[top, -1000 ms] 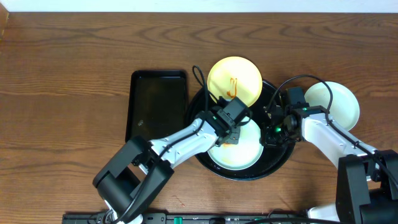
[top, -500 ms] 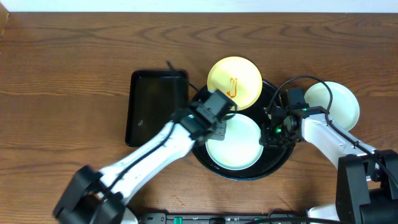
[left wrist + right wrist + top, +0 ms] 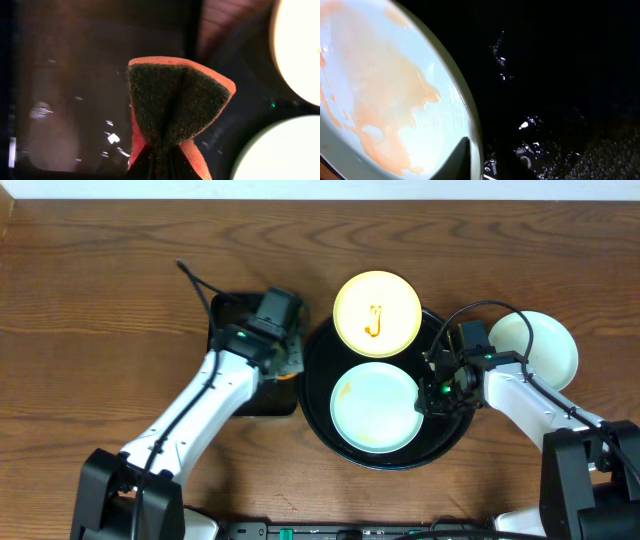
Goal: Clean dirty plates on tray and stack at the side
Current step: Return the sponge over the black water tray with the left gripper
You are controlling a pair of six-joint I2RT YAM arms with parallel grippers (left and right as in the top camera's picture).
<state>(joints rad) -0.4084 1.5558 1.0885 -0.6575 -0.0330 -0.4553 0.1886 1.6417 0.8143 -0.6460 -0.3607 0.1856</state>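
One pale blue-green plastic plate (image 3: 535,345) is set aside; a yellow plate (image 3: 377,313) and a smeared blue-green plate (image 3: 373,406) are left on the round black tray (image 3: 318,395), an orange sponge (image 3: 175,100) pinched by left fingers (image 3: 165,169), right fingers' (image 3: 462,157) state unclear.

- Wooden table (image 3: 100,300): dark brown top with a bold grain running left to right, carrying everything listed here.
- Rectangular black tray (image 3: 225,360): lies flat on the table, left of centre, long sides running front to back.
- Round black tray (image 3: 318,415): glossy, with a raised rim; it rests on the table just right of the rectangular tray.
- Pale blue-green plate (image 3: 545,345): sits directly on the wood, just beside the round tray's right rim.
- Pale yellow plate (image 3: 377,313): overlaps the round tray's far rim; contact with the table cannot be told.
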